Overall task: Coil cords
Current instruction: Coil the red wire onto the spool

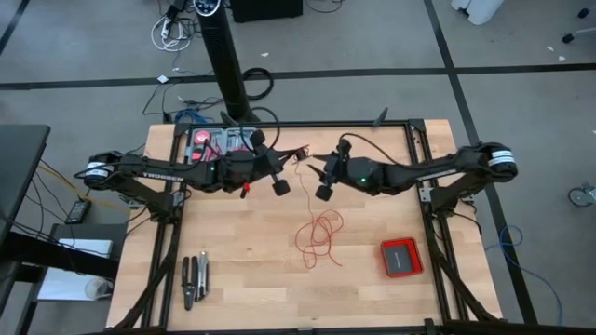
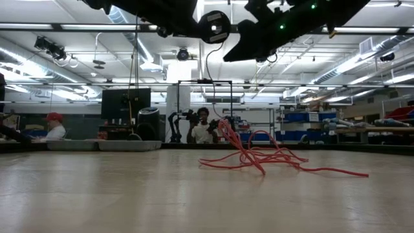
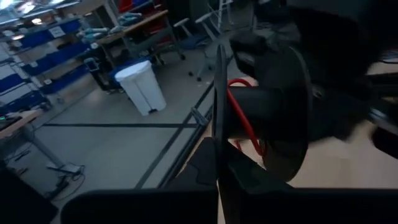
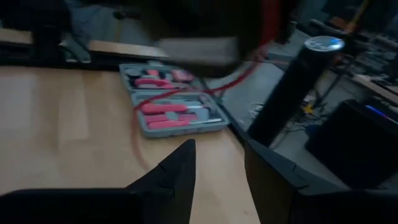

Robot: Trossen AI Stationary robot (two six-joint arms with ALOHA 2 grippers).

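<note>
The cord is one thin red wire. Its loose loops (image 1: 319,234) lie on the wooden table's middle, and a strand (image 1: 300,160) rises to a black spool (image 3: 273,106) held high above the table. A few red turns (image 3: 239,102) sit on the spool's core. My left gripper (image 3: 219,180) is shut on the spool. My right gripper (image 4: 219,163) hovers close to the right of the spool, open, with nothing between its fingers. The red strand (image 4: 233,78) passes beyond its fingertips. In the low view the loops (image 2: 259,156) rest on the table under both arms. My left gripper pinches the spool's thin near flange (image 3: 219,118) at its rim between its two fingers. The fingers come nearly level from the table's left. The spool is lifted clear, its axis roughly level. The wire hangs slack from the core down to the table.
A grey tool case (image 1: 222,144) with pink-handled tools lies open at the table's far left. Pliers (image 1: 194,279) lie near the front left corner. A flat red box (image 1: 401,257) sits at the front right. People sit in the room beyond the table (image 2: 206,126).
</note>
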